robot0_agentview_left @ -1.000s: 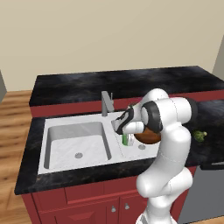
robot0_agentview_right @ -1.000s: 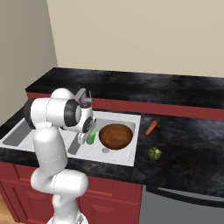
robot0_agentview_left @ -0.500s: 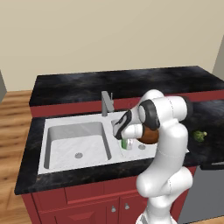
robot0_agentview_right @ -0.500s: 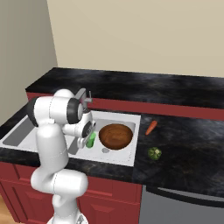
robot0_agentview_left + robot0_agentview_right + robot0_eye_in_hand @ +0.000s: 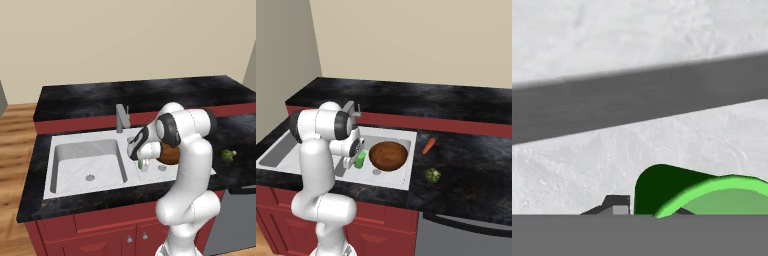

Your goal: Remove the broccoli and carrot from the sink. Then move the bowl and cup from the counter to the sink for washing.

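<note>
Arm bends forward and down over the sink (image 5: 406,142), jaws (image 5: 355,161) low in the right basin, pinching the cup (image 5: 360,159) just beside the bowl (image 5: 388,155). One cup, one bowl, both in the sink. One carrot (image 5: 428,145) and one broccoli (image 5: 432,175) lie on the counter (image 5: 466,165).

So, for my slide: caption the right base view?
Gripper lowers green cup into sink beside bowl.

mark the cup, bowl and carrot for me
cup (image 5: 360,159), right base view, green side wall.
bowl (image 5: 388,155), right base view, brown inside.
carrot (image 5: 428,146), right base view, middle of its length.
</note>
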You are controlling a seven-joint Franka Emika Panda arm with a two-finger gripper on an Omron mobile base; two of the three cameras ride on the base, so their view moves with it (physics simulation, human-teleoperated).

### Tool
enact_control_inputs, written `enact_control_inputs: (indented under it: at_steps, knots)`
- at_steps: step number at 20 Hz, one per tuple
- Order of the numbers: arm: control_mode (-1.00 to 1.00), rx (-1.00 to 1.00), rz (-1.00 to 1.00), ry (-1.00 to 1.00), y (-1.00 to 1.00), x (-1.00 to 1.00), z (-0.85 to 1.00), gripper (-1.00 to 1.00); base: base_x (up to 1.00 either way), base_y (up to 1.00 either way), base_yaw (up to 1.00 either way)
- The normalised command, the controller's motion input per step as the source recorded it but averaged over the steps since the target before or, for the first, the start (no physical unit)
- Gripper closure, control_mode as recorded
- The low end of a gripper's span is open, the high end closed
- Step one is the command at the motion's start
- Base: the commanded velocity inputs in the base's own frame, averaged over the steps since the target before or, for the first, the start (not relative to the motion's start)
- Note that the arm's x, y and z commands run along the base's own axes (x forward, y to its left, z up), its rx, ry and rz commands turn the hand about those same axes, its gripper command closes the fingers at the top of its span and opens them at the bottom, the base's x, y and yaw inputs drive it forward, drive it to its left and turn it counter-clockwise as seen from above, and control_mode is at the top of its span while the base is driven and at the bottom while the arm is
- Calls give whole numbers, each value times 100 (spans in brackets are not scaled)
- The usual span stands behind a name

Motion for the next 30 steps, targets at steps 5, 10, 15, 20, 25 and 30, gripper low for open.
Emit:
enact_control_inputs:
  at_steps: [5, 10, 15, 20, 25, 30]
  knots:
    - [-100, 0, -2, 0, 1, 0, -25, 100, 0, 0, 0]
    - [-100, 0, -2, 0, 3, -2, -27, 100, 0, 0, 0]
    - [-100, 0, -2, 0, 1, -1, -27, 100, 0, 0, 0]
    - [-100, -1, -3, 0, 2, -2, -25, -100, 0, 0, 0]
    - [-100, 0, -5, 0, 1, -5, -5, -100, 0, 0, 0]
    - [-100, 0, -3, -1, 1, -4, 4, -100, 0, 0, 0]
